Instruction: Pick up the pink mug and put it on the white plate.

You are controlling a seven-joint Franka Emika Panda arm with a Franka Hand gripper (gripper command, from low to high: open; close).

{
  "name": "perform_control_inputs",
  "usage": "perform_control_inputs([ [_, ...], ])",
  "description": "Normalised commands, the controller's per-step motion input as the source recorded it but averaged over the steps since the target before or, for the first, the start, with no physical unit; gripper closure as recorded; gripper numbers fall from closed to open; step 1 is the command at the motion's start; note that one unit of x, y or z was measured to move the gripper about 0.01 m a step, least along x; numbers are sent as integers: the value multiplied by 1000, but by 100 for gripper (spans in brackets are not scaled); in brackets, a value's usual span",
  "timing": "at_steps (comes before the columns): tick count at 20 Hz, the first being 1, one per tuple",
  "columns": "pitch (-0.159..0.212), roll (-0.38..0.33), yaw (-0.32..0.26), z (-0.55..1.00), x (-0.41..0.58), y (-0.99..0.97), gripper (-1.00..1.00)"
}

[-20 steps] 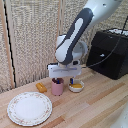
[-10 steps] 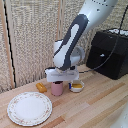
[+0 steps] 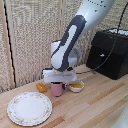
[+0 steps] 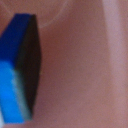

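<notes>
Pink mug point(image 3: 57, 89) sits directly under end effector point(image 3: 58, 81), touching.

White robot arm point(image 3: 75, 37) with dark grey joint panels, white boxy tool point(image 3: 59, 76), blue-edged black finger pad point(image 4: 22, 67) (blurred close-up)

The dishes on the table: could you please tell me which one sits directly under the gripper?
The pink mug. The gripper is right on top of it, while the small white bowl sits beside it and the white platter lies apart, nearer the camera.

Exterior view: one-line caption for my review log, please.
Gripper lowered onto the pink mug beside a small bowl; white platter waits nearby.
</notes>
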Motion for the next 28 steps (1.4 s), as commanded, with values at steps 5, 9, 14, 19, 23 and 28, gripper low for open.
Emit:
perform_control_inputs([
  [5, -8, -7, -94, 326, -39, 5, 100],
  [9, 6, 29, -70, 895, 4, -104, 100],
  [14, 27, 45, -36, 959, 66, -12, 100],
  [19, 0, 37, -50, 680, 89, 403, 100],
  [23, 0, 65, -2, 555, 116, 671, 100],
  [28, 0, 82, 4, 396, 101, 794, 100],
])
